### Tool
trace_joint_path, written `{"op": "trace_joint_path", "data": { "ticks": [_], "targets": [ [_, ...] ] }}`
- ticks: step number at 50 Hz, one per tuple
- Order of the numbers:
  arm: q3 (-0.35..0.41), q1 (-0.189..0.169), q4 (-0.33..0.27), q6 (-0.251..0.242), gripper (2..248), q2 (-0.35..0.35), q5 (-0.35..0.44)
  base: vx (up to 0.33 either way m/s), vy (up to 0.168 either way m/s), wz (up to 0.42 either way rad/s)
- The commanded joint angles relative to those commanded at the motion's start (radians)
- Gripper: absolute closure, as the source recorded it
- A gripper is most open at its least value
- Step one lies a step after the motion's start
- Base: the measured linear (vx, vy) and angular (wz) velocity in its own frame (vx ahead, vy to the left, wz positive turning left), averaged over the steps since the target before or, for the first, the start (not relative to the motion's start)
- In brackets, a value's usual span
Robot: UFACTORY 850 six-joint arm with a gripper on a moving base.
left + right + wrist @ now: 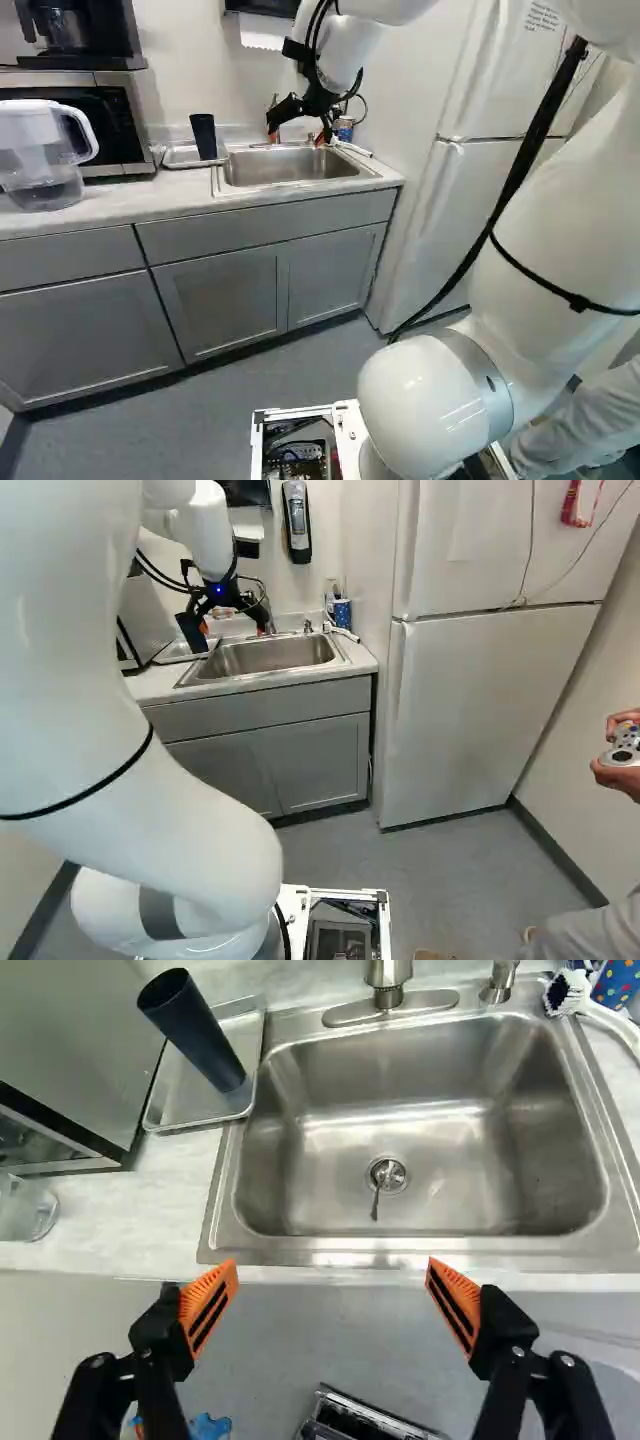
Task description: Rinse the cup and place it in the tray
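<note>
Two base views and a wrist one for you, so left base first. Your dark cup (203,137) is standing upright on the metal tray (181,157), and that's on the worktop (120,203) between the microwave (128,118) and the sink (290,166). Your pincer (298,127) hangs near the sink, to the right of the cup in this view. There's a clear pitcher (40,155) on the worktop at the far left, and a coffee maker (80,35) on top of the microwave.

Over in the right base view, your arm (205,530) reaches out toward the sink area and the pincer partly blocks the tray corner. You also get the blue spotted holder (342,614) behind the sink's right corner, with the white fridge (470,700) just to the right of the worktop.

Wrist view settles the grip question: your pincer is spread wide, orange pads (210,1305) well apart, with nothing held between them. The sink basin is ahead of it, with the drain (387,1174) in the bottom. Your cup is ahead and off to one side, its base down on the tray, beside the sink and apart from the pincer.
</note>
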Motion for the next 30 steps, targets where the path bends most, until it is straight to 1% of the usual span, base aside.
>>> {"op": "trace_joint_path", "data": {
  "ticks": [30],
  "targets": [
    [0.000,0.000,0.000,0.000,3,0.000,0.000,-0.089,-0.003,0.000]
  ]
}}
